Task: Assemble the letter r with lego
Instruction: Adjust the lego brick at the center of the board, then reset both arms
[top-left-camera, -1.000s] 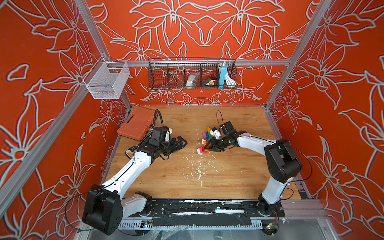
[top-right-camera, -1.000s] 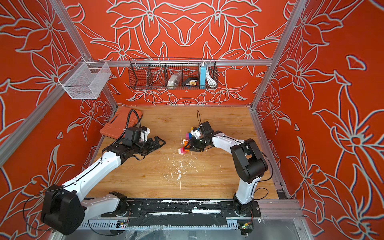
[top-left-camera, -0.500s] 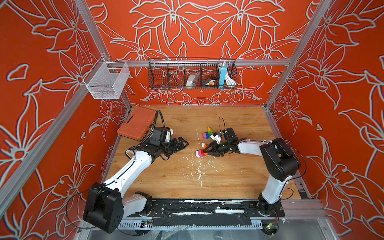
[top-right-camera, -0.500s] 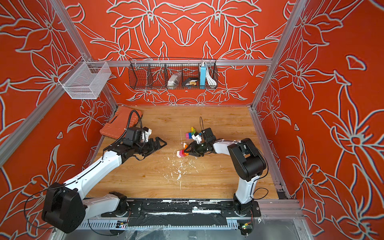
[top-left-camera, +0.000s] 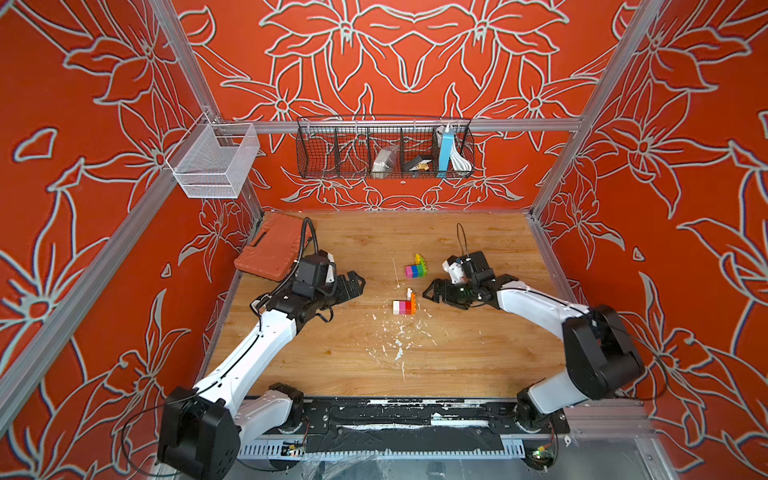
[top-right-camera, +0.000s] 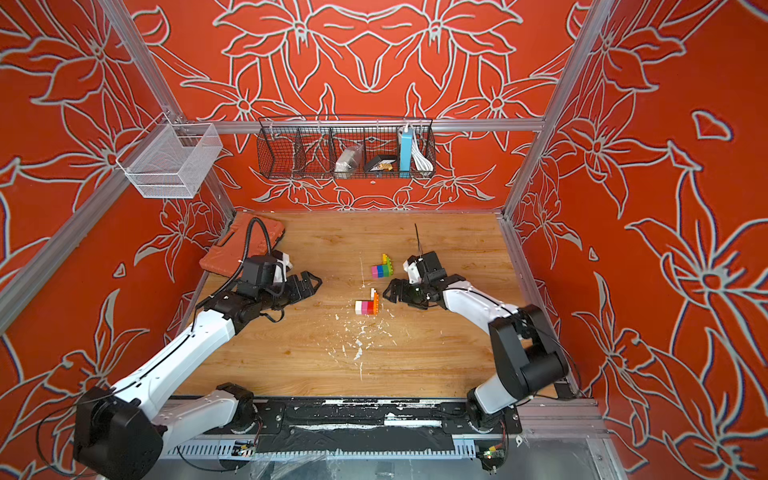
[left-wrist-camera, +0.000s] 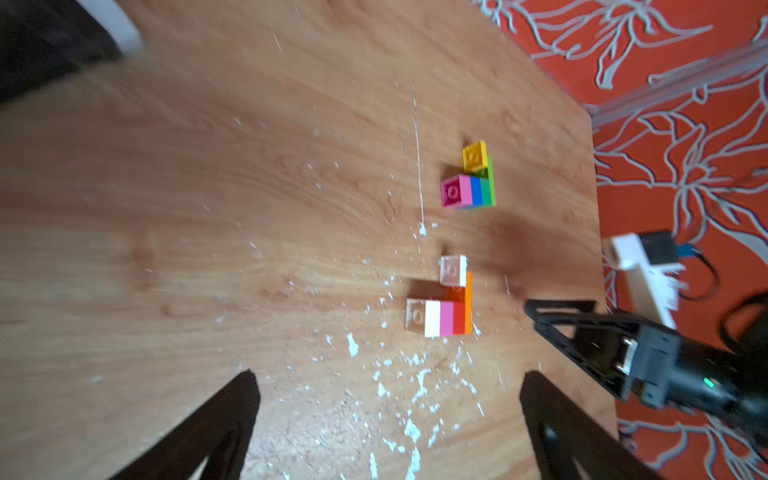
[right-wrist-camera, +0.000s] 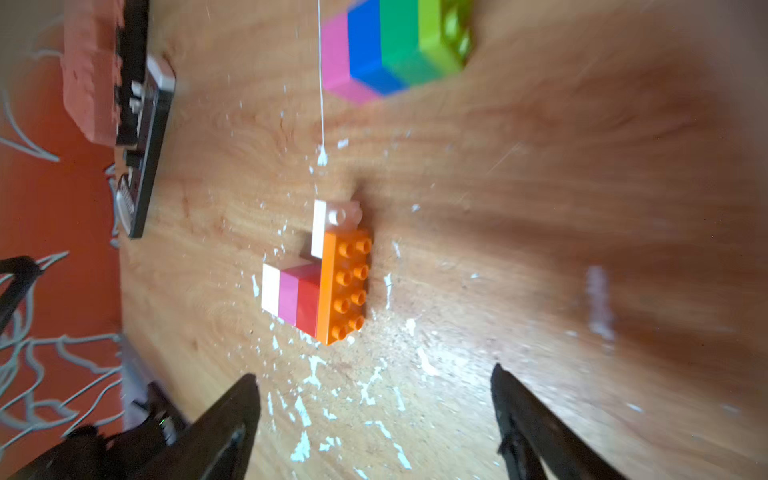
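Top views | left hand (top-left-camera: 355, 286) raised, spread | right hand (top-left-camera: 430, 291) low, spread

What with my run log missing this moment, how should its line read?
left gripper: open, empty | right gripper: open, empty | white-pink-red-orange lego brick assembly: on wooden table, ungripped | pink-blue-green-yellow lego brick assembly: apart

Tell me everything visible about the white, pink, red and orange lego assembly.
The white, pink, red and orange lego assembly is glossy plastic, L-shaped: three short bricks stacked on a longer orange studded brick, a small white brick at one end. It lies sideways on the wooden table among white flecks; the open right tool faces it, apart.
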